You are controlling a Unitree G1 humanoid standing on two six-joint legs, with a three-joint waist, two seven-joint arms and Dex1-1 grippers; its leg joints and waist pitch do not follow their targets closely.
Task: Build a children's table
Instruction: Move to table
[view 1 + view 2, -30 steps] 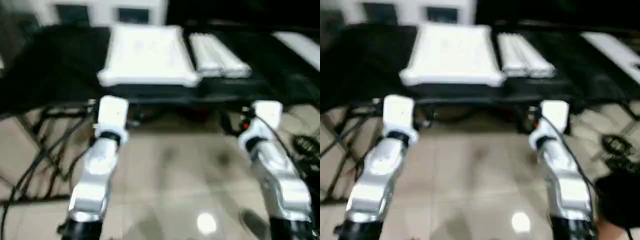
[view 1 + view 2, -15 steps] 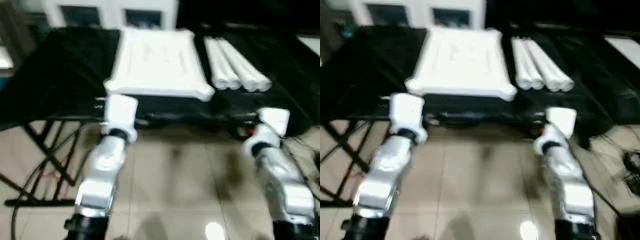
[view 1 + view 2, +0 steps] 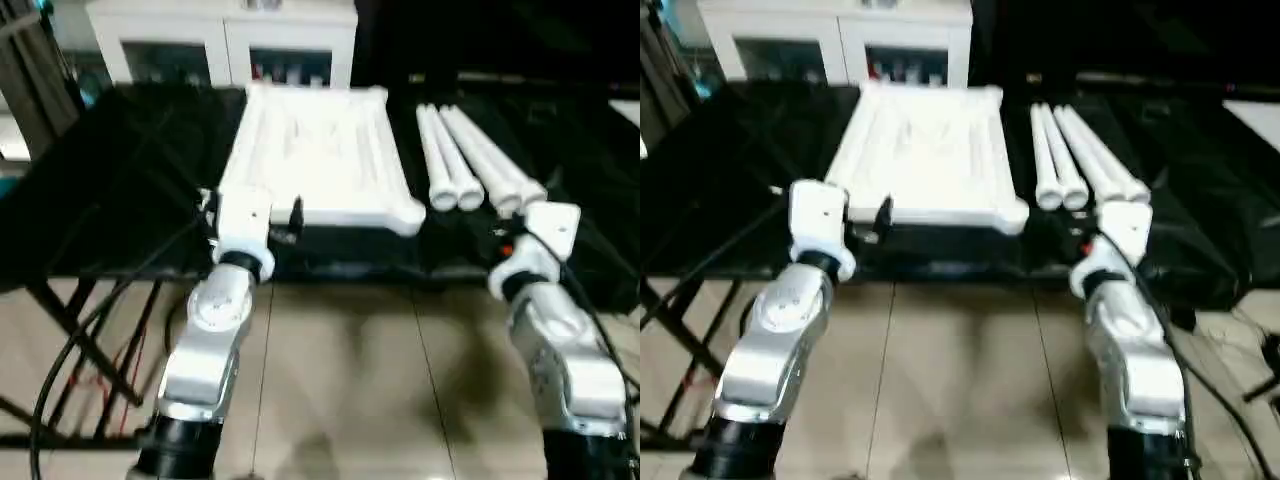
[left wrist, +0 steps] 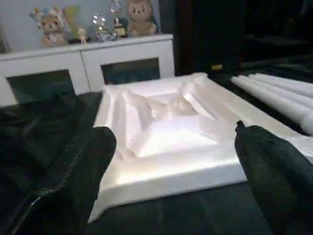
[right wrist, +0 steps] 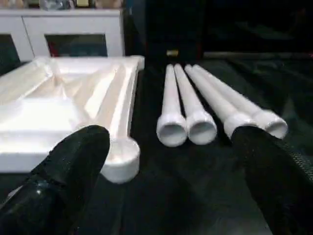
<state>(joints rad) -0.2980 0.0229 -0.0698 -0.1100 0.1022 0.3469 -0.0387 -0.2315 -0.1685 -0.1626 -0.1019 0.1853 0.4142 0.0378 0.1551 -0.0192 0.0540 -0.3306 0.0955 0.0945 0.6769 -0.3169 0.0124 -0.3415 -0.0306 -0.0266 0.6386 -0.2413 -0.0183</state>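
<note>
behind everything stands a white cabinet (image 3: 225,35) with soft toys on top, and in front of it the black-draped work table (image 3: 120,170) carries all the parts. take the tabletop (image 3: 315,155) as the landmark: it lies ribbed side up near the middle of the black cloth, its rounded corner sockets showing at the near edge. the four legs (image 3: 470,160) lie side by side just to the robot's right of the tabletop, apart from it, open ends toward the robot.

left gripper (image 4: 171,161) hangs just short of the tabletop's near edge, its black fingers (image 4: 68,181) spread wide with nothing between them. right gripper (image 5: 171,166) is likewise wide apart and empty, facing the open ends of the two legs nearest the tabletop.

nothing looks assembled yet, so the step in hand is likely the first reach for a leg. to do it well, the right gripper should probably go for the leg nearest the tabletop, taking it a little way back from its open end so the end stays free to enter a socket. the legs are round, smooth and touching one another, so a pinch that is off centre could roll the neighbours away. the left gripper looks well placed to steady the tabletop's near edge while the leg goes in.
</note>
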